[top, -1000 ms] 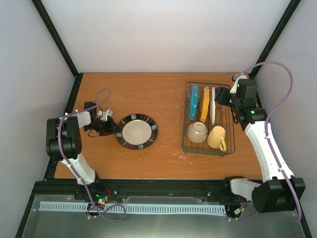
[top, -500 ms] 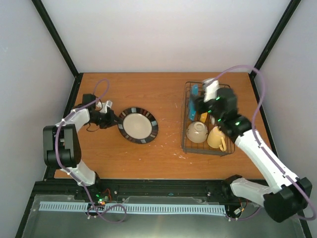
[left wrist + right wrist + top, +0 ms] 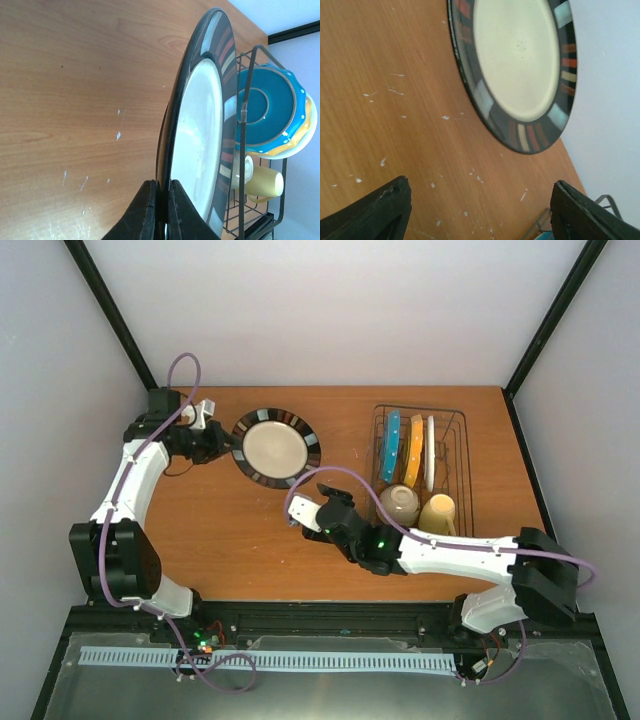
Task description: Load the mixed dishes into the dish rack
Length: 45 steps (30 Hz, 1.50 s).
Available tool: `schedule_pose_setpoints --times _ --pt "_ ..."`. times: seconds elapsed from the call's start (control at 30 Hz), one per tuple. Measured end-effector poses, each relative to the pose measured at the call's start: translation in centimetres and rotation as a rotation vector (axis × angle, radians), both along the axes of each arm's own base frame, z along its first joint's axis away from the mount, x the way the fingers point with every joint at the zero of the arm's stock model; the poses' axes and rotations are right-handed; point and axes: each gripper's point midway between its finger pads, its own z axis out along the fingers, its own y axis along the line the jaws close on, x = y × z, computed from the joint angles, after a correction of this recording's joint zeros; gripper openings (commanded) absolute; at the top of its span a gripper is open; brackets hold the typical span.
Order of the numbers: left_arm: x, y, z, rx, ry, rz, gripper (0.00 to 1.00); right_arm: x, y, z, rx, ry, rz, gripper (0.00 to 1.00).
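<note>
Striped plate, left of the dish rack, is held tilted, the left gripper clenched on its rim. The right gripper, between plate and rack, stands released. Judged rigid, glazed and breakable: grip 1 rim edge firmly.

Top view, layout only.
- Table: dish rack sits at frame right.
- Rack, far half: three plates on edge, side by side: left rack plate, middle rack plate, right rack plate.
- Rack, near half: bowl on the left, mug just beside it on the right.
- Fourth plate: upper centre-left, well left of the rack, its left rim between the left gripper fingers.
- Right gripper: frame centre, below the fourth plate, left of the bowl, outside the rack.
</note>
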Motion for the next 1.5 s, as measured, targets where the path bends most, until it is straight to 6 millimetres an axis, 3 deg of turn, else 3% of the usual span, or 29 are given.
schedule_pose_setpoints --times 0.23,0.5,0.73,0.8,0.83,0.9,0.93,1.03,1.17,1.2,1.27,1.33,1.5 --pt "-1.5 -0.2 -0.3 -0.001 0.075 0.014 0.01 1.9 1.8 -0.5 -0.090 -0.143 -0.012 0.77" --pt "-2.9 -0.4 2.0 -0.016 0.034 0.013 0.01 3.5 5.3 -2.0 -0.136 -0.177 0.013 0.76" --pt "-4.0 -0.9 2.8 -0.040 0.032 -0.004 0.01 5.4 6.4 -2.3 -0.138 -0.218 -0.022 0.70" --pt "-4.3 -1.0 2.9 -0.043 0.027 -0.009 0.01 6.0 6.6 -1.7 -0.130 -0.228 -0.035 0.59" --pt "-4.5 -0.9 2.9 -0.042 0.024 -0.009 0.01 6.2 6.7 -1.3 -0.120 -0.233 -0.041 0.48" --pt "-4.7 -0.9 2.6 -0.040 0.023 -0.009 0.01 6.5 7.0 -0.3 -0.107 -0.253 -0.048 0.16" --pt "-4.8 -0.8 2.3 -0.042 0.029 -0.004 0.01 6.7 7.1 0.0 -0.108 -0.257 -0.049 0.05" --pt "-4.7 -0.6 2.2 -0.063 0.036 0.022 0.01 6.8 7.7 -1.3 -0.220 -0.284 -0.031 0.03" --pt "-5.2 0.3 0.1 -0.041 0.104 0.069 0.02 6.5 8.4 -3.0 -0.286 -0.289 -0.026 0.03" --pt "-5.3 0.3 -0.2 -0.041 0.113 0.070 0.09 6.4 8.3 -3.2 -0.293 -0.285 -0.025 0.03" --pt "-5.3 0.3 -0.3 -0.042 0.111 0.066 0.49 6.4 8.3 -3.2 -0.289 -0.277 -0.027 0.03" --pt "-5.9 -0.6 0.4 -0.064 0.080 0.004 0.96 6.4 8.2 -3.3 -0.267 -0.255 -0.026 0.03" --pt "-7.1 -1.8 2.7 -0.058 -0.005 -0.072 1.00 7.6 6.2 -3.1 -0.253 -0.202 -0.085 0.03"
